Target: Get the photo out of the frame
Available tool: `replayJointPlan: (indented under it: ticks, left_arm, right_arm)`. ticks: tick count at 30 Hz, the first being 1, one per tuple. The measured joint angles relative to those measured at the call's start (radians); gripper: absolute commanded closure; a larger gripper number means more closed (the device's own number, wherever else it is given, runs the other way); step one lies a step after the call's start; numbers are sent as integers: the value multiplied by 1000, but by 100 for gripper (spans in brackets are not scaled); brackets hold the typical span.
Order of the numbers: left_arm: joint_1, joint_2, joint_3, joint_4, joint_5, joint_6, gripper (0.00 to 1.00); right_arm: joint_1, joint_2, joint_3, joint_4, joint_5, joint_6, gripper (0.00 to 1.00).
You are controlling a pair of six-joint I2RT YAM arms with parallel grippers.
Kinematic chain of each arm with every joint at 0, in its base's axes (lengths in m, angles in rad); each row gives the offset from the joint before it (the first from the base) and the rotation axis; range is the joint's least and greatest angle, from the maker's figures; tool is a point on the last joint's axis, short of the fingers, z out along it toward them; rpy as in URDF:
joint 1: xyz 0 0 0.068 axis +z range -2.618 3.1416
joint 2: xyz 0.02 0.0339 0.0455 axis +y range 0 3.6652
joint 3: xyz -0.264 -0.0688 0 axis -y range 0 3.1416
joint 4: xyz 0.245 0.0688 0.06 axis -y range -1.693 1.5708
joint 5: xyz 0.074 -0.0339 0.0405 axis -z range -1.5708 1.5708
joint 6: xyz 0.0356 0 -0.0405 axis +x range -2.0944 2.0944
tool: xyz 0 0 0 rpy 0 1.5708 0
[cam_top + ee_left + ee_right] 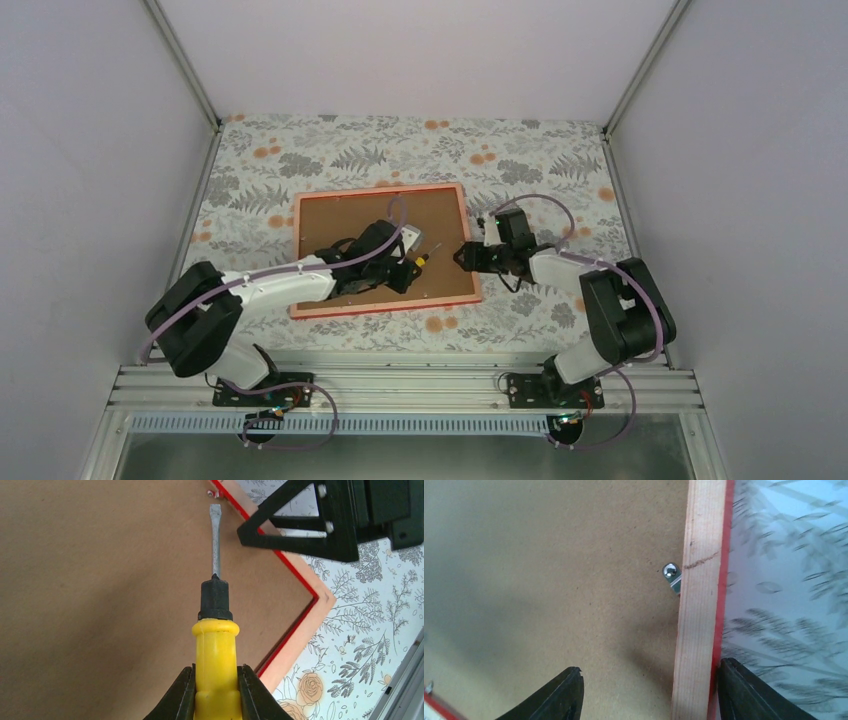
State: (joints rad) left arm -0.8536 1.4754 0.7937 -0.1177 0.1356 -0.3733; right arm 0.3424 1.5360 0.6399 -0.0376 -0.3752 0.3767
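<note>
Left tool (pixel 217 674) is clamping the screwdriver (pixel 215 640), right tool (pixel 649 672) is hanging open astride the frame (pixel 345 215) (lying face-down on the table (pixel 520 160), photo hidden); blade's risking skidding off that tiny clip (pixel 671 573) and gouging.

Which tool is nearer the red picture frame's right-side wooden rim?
Right. The right tool sits open astride the pale wooden rim; the left tool, gripping a yellow-handled screwdriver, is inboard over the brown backing board.
</note>
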Motion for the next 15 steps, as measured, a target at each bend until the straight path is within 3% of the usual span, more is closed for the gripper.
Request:
replayJointPlan:
  ticks: [6,15]
  left_arm:
    - [0,33,30,-26,0,1,98]
    - [0,157,171,-121,-25,49,98]
  right_arm:
    - [67,-24,-21,11,-22,24,46]
    - [75,-52,-47,14,87,23,51]
